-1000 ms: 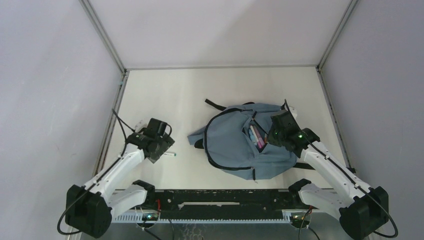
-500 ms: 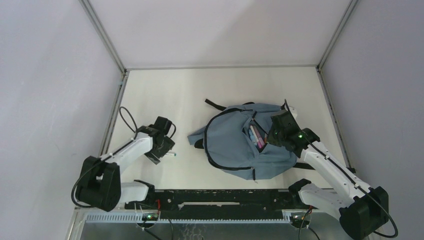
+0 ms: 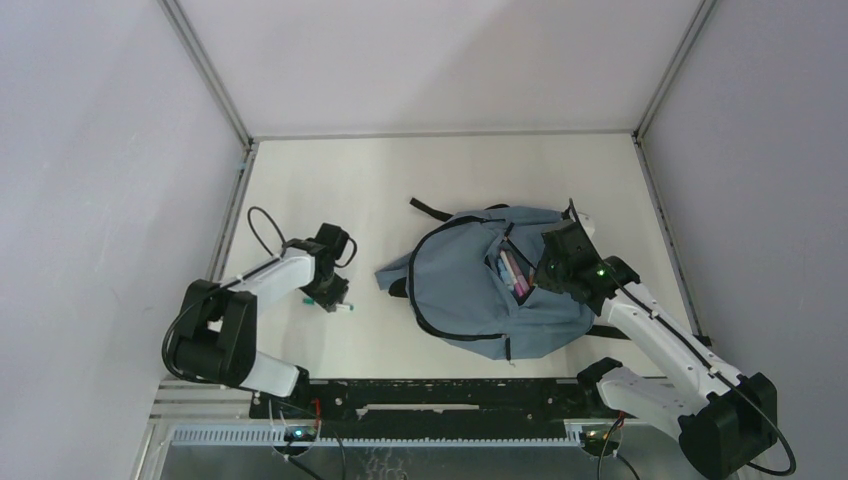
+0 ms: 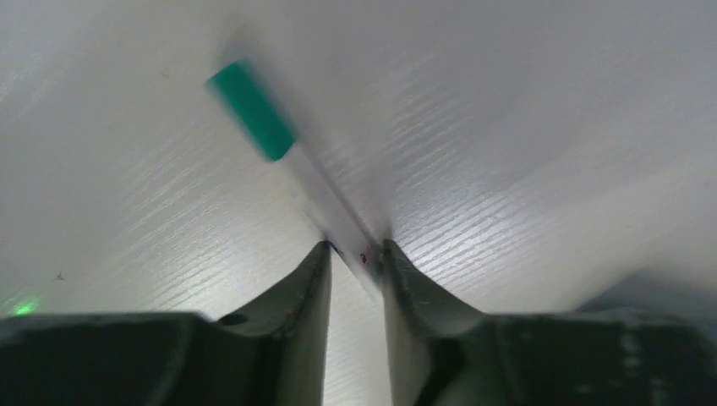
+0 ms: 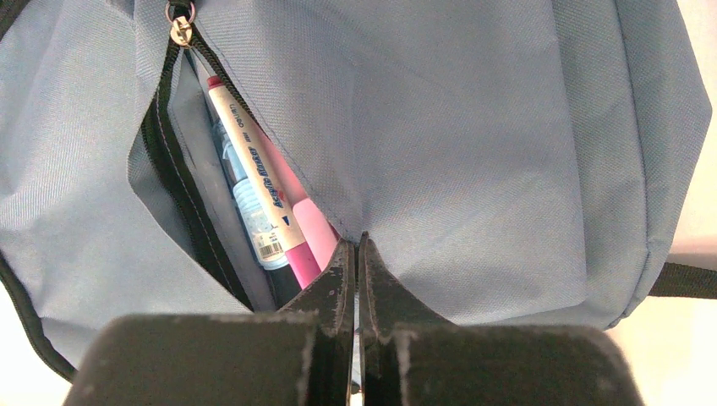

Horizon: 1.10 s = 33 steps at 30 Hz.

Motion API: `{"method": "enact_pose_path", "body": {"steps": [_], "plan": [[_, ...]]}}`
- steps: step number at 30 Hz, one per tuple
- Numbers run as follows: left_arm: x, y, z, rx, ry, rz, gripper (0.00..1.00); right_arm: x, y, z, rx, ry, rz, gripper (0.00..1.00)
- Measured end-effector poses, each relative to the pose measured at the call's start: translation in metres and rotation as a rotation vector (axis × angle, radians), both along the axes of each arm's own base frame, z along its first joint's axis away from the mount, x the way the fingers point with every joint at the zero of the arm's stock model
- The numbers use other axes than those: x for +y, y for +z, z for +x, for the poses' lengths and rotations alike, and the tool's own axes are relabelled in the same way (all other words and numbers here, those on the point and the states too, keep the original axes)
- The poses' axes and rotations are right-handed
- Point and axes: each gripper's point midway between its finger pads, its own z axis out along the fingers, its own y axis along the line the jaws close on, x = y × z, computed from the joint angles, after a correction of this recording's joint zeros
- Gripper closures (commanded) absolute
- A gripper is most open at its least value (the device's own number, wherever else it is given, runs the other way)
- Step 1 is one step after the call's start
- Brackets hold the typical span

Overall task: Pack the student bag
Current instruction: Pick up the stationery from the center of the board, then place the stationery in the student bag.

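The student bag [image 3: 470,290], dusty blue with black zips, lies flat right of centre. Its front pocket gapes open, with a white marker [image 5: 254,186] and pink pens [image 3: 512,272] inside. My right gripper [image 5: 357,241] is shut on the fabric edge of that pocket [image 5: 473,127], and it sits at the bag's right side [image 3: 548,262]. On the left, a white pen [image 4: 330,199] with a green cap [image 4: 252,110] lies on the table. My left gripper [image 4: 356,249] is down on the table [image 3: 333,300], its fingertips closing on both sides of the pen's barrel.
A black strap [image 3: 430,208] trails from the bag's far left corner, and another strap [image 5: 685,279] sticks out on the right. Grey walls with metal rails [image 3: 225,240] close in the white table [image 3: 330,180] on three sides. The zip pull [image 5: 179,30] hangs at the pocket's top.
My left arm has dropped to the table and swung towards the pen, and its jaws have narrowed from wide open around the barrel. The right arm and the bag have not moved.
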Motion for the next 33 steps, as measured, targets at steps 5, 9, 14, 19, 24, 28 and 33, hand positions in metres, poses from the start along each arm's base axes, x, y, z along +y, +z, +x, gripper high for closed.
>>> {"method": "enact_pose_path", "body": {"steps": [5, 9, 14, 19, 24, 28, 33], "plan": [[-0.005, 0.002, 0.003, -0.012, -0.015, -0.034, 0.96, 0.0, 0.0, 0.0, 0.001, 0.0, -0.001, 1.0], [-0.018, 0.01, 0.014, -0.077, -0.062, -0.102, 1.0, 0.0, 0.0, 0.0, 0.002, -0.001, -0.002, 1.0], [-0.037, 0.058, 0.038, -0.291, -0.229, -0.169, 1.0, -0.001, 0.0, 0.0, 0.002, -0.004, 0.0, 1.0], [-0.101, 0.123, 0.054, -0.521, -0.58, -0.294, 1.0, -0.002, 0.0, 0.001, 0.001, -0.008, 0.003, 1.0], [-0.191, 0.169, 0.035, -0.602, -0.937, -0.492, 1.0, -0.001, 0.0, 0.001, 0.002, -0.008, 0.005, 1.0], [-0.257, 0.182, 0.011, -0.582, -1.128, -0.689, 1.0, -0.001, 0.0, 0.001, 0.003, -0.007, 0.006, 1.0], [-0.306, 0.175, -0.011, -0.493, -1.196, -0.86, 1.0, -0.001, 0.0, 0.0, 0.003, -0.007, 0.006, 1.0]]}}
